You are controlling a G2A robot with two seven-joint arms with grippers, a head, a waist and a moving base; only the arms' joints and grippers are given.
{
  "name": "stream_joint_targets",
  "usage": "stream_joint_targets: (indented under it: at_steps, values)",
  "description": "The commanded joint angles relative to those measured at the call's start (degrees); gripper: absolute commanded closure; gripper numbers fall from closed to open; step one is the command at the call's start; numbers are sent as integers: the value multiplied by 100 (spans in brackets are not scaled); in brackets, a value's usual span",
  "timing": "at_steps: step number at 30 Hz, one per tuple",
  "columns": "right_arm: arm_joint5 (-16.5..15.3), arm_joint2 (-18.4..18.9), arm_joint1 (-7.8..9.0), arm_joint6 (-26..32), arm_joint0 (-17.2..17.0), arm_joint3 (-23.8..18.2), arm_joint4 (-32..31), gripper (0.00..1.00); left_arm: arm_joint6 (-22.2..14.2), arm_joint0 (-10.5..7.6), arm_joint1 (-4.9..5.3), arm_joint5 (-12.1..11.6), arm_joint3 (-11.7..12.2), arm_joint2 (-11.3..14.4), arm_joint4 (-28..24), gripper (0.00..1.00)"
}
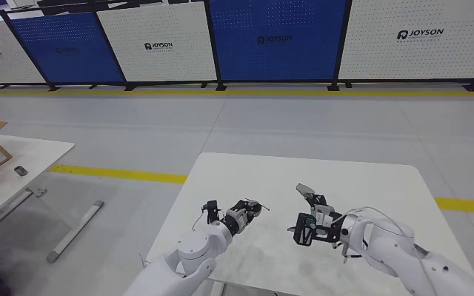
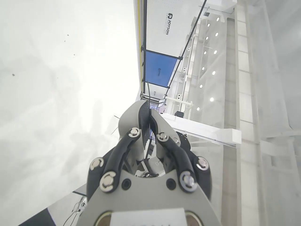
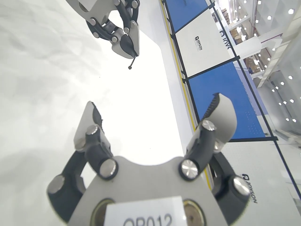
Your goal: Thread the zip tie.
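We see the left gripper [image 2: 148,110] pinched on the zip tie [image 2: 148,92]; the right gripper [image 3: 154,101] gapes wide, near it over the table [image 1: 244,170]

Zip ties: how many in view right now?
1. The black zip tie is pinched in the shut left gripper above the white table, one end sticking out. The open right gripper holds none. Others could be hidden under the arms.

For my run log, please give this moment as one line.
left gripper: shut on zip tie | right gripper: open, empty, apart from tie | threading: not yet begun
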Motion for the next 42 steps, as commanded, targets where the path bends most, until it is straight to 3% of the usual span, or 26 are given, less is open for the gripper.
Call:
stream_joint_targets:
  at_steps: [1, 4, 7, 11, 14, 16, 19, 33, 37, 42]
  values:
    - [0, 0, 0, 0, 0, 0, 0, 0, 0, 0, 0, 0, 0, 0, 1, 100]
    - [0, -156, -9, -349, -47, 96, 461, 0, -14, -6, -15, -87, 123, 34, 195, 100]
    - [0, -595, 13, -624, 273, 336, 1214, 0, 128, 69, -33, -448, 196, 117, 727, 100]
    - [0, -1434, 52, -1158, 932, 695, 2597, 0, -236, 195, 1, -644, 224, 84, 1268, 100]
    - [0, -1438, 49, -1314, 920, 652, 3603, 0, -472, 369, 49, -874, 159, -35, 1711, 100]
    - [0, -1438, 43, -1158, 913, 549, 4174, 0, -575, 504, 75, -1000, 105, -109, 1899, 100]
    - [0, -1438, -5, -285, 1009, 457, 5787, 0, -629, 692, 99, -1128, 5, -238, 1996, 100]
    - [0, -1438, -10, -223, 948, 420, 5857, 0, -629, 692, 99, -1128, 5, -238, 1996, 100]
    - [0, -1391, -48, 446, 865, 278, 7131, 0, -629, 692, 99, -1128, 5, -238, 1996, 100]
    - [0, -1127, -103, 1535, 877, 578, 8634, 0, -629, 692, 99, -1128, 5, -238, 1996, 100]
